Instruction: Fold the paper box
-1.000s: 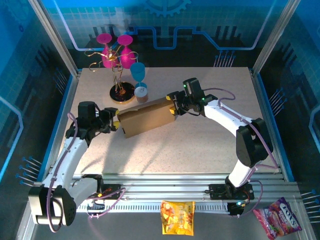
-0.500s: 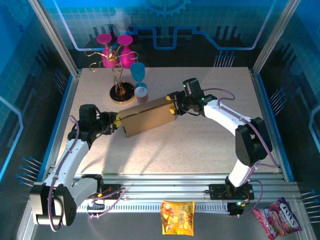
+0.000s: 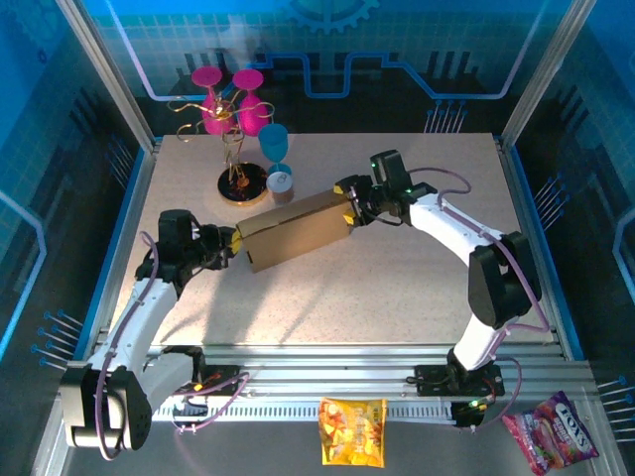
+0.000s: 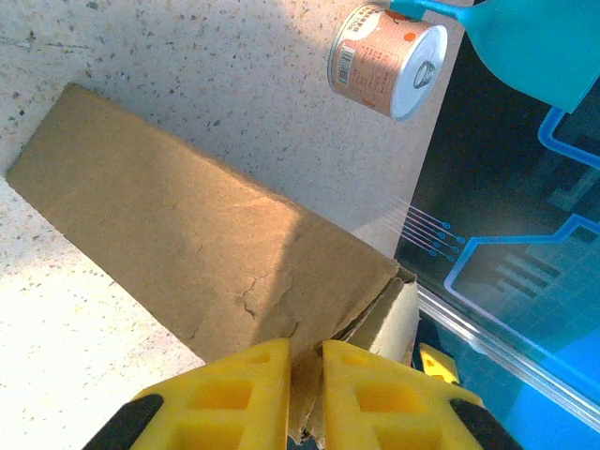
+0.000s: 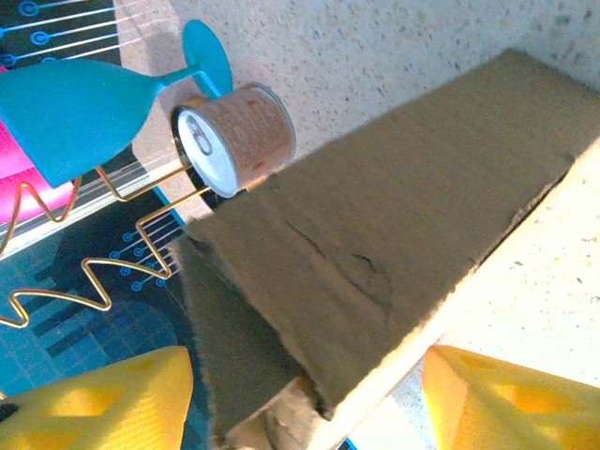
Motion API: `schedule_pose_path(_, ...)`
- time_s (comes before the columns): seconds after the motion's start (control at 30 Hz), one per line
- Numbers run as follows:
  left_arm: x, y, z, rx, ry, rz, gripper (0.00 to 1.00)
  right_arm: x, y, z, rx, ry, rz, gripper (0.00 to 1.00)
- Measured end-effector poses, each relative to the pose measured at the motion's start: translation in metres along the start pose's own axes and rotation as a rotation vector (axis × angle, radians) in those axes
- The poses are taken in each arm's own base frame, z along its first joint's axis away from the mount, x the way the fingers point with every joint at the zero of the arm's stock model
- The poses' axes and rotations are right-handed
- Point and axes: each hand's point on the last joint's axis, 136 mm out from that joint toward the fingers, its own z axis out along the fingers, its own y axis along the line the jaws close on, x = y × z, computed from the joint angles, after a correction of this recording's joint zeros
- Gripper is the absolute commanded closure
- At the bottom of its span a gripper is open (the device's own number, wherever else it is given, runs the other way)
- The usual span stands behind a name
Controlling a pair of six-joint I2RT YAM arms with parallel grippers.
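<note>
The box [image 3: 295, 230], folded into a long shallow shape, sits near the middle of the worktop [image 3: 417, 288], its length running from 8 to 2 o'clock. The left tool [image 3: 230, 241] is clamped on a cardboard edge at the 8 o'clock end. The right tool [image 3: 347, 208] stands apart, its fingers either side of the 2 o'clock end. A can [image 3: 281, 182] sits just beside the box at 11 o'clock, next to a blue glass [image 3: 275, 144].

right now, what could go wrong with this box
1. The left gripper pinches only a thin edge of the paper box while the right gripper is open around the other end: the box could swing or tear.
2. The small can and blue glass stand close to its far side; a push could topple them.
</note>
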Motion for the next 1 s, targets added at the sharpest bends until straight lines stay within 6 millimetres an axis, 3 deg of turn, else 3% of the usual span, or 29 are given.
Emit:
schedule_pose_path(0.13,0.001,0.000,0.000,0.000,0.003,0.003,0.84,-0.015,0.003,-0.007,-0.015,-0.015,-0.015,0.33)
schedule_pose_path(0.23,0.001,0.000,0.000,-0.001,0.006,0.004,0.84,-0.020,0.004,-0.010,-0.022,-0.011,-0.014,0.39)
schedule_pose_path(0.8,0.000,-0.001,0.002,0.003,0.008,0.009,0.85,-0.019,-0.004,-0.003,-0.038,0.014,-0.012,0.79)
schedule_pose_path(1.0,0.001,-0.001,0.002,0.002,0.015,0.024,0.81,-0.019,-0.006,-0.006,-0.040,0.014,-0.020,0.79)
